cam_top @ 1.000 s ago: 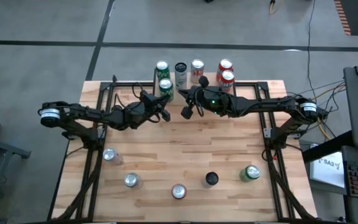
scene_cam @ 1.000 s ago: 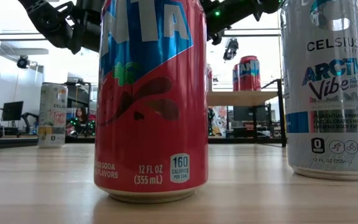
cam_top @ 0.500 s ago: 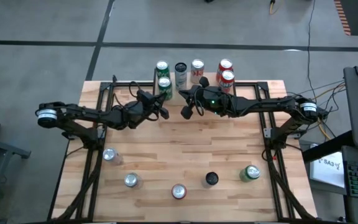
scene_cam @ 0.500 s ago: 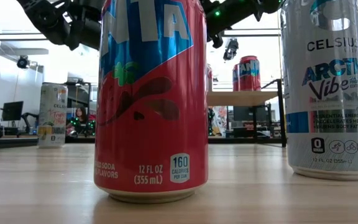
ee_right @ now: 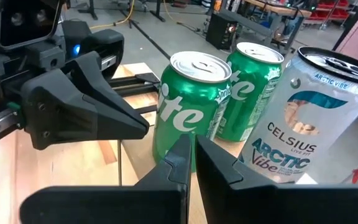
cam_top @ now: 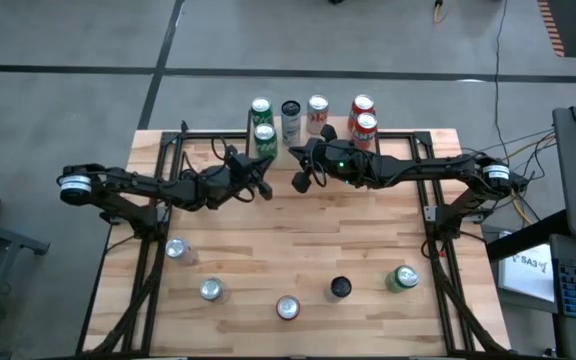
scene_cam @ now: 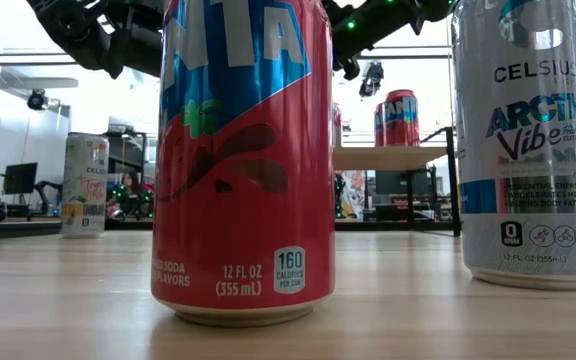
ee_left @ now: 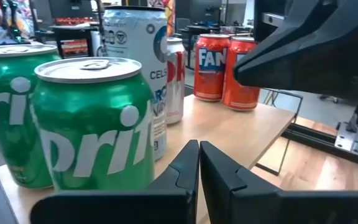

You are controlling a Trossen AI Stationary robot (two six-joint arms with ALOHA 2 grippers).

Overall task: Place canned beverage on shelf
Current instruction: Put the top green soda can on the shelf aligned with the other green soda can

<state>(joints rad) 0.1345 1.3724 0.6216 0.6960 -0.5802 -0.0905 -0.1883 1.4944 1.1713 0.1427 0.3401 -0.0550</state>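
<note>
Sprite cans (ee_left: 92,124) stand on the shelf (ee_left: 229,134) at the far edge of the table (cam_top: 298,250); you see two of them, one behind the other, at the shelf's left end in the high view. Beside them on the same board stand a Celsius can (ee_right: 300,127), a pale can (cam_top: 317,113) and two red Fanta cans (ee_left: 227,71) (side by side in the left wrist view).

Left arm: its jaws (ee_left: 199,165) are pressed together and hold nothing; they sit just in front of the nearer Sprite can, above the shelf's front edge. Right arm: its jaws (ee_right: 190,158) are likewise closed and empty, pointing at the same green can from the other side, near the shelf's middle.

Along the near edge of the table you find five more cans well apart from the shelf: two with silver tops (cam_top: 211,290), a red Fanta can (scene_cam: 243,160), a dark-topped Celsius can (scene_cam: 521,140) and a green can (cam_top: 401,278). In the low view the Fanta can fills the foreground, with the shelf visible behind it.
</note>
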